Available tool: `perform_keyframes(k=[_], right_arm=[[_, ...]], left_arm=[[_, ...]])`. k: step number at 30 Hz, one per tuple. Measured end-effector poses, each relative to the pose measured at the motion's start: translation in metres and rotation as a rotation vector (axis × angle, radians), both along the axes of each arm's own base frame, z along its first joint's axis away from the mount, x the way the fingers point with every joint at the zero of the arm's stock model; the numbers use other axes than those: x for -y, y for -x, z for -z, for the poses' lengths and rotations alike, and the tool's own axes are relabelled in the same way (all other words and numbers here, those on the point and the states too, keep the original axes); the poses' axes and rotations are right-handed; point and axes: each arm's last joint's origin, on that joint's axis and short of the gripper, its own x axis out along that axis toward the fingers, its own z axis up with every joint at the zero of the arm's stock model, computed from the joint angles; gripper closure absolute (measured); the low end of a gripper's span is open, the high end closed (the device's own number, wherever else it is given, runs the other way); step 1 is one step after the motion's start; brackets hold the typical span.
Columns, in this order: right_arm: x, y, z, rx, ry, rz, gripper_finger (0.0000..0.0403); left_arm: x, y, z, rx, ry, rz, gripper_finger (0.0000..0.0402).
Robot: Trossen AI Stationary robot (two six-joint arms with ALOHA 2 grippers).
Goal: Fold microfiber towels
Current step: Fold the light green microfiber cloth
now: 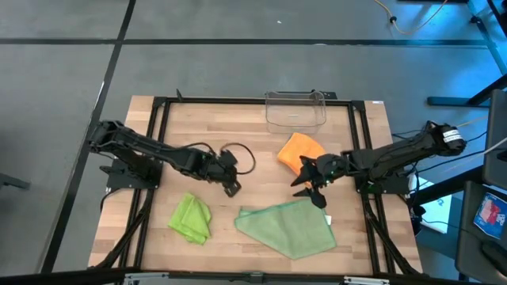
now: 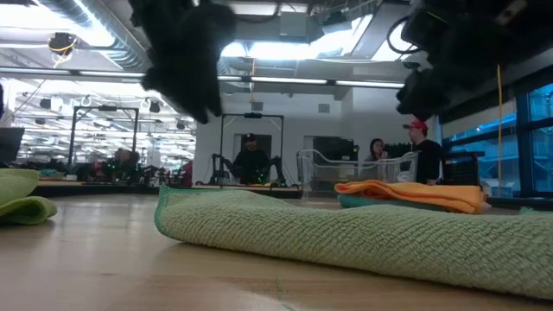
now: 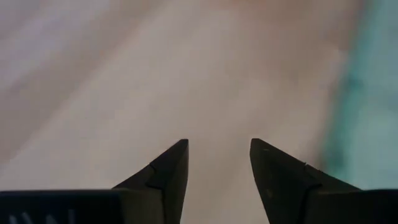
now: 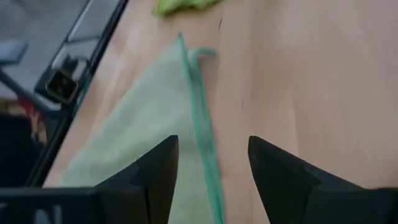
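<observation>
The pale sage green towel (image 1: 289,228) lies folded on the table near the front edge; it also shows in the low view (image 2: 346,238) and in the right wrist view (image 4: 155,118). The lime green towel (image 1: 192,218) lies crumpled at the front left. The orange towel (image 1: 299,151) lies folded in front of the bin, on a teal cloth whose edge shows in the low view (image 2: 354,201). My left gripper (image 1: 231,184) is open above bare wood (image 3: 217,99). My right gripper (image 1: 310,190) is open above the sage towel's far edge (image 4: 202,137).
A clear plastic bin (image 1: 295,109) stands at the table's far edge. A black cable (image 1: 238,156) loops in the air near my left gripper. Bare wood lies between the two grippers. People and equipment show in the room behind (image 2: 415,142).
</observation>
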Motion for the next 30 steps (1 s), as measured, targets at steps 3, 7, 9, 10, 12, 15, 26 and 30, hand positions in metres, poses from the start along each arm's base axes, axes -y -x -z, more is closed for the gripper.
perform_keyframes(k=[3, 7, 9, 10, 12, 15, 26, 30], right_arm=[[-0.004, 0.003, 0.004, -0.049, 0.010, -0.024, 0.0205], [-0.009, 0.015, 0.015, -0.212, 0.019, -0.044, 0.0205], [-0.011, 0.025, 0.022, -0.352, -0.022, -0.038, 0.0205], [-0.011, 0.030, 0.025, -0.423, -0.048, -0.017, 0.0205], [-0.012, 0.038, 0.029, -0.540, -0.091, 0.055, 0.0205], [-0.014, 0.046, 0.033, -0.671, -0.157, 0.187, 0.0205], [-0.027, 0.054, 0.037, -0.750, -0.328, 0.569, 0.0205], [-0.028, 0.062, 0.053, -0.739, -0.347, 0.668, 0.0205]], left_arm=[[0.016, -0.018, 0.003, 0.108, 0.033, 0.173, 0.0237], [0.034, -0.031, 0.008, 0.193, 0.025, 0.298, 0.0237], [0.038, -0.032, 0.010, 0.197, 0.014, 0.317, 0.0237], [0.039, -0.032, 0.011, 0.196, 0.011, 0.317, 0.0237], [0.039, -0.033, 0.013, 0.191, -0.003, 0.307, 0.0237], [0.038, -0.033, 0.013, 0.190, -0.021, 0.295, 0.0237], [0.037, -0.033, 0.013, 0.179, -0.071, 0.333, 0.0237], [0.037, -0.033, 0.013, 0.177, -0.079, 0.345, 0.0237]])
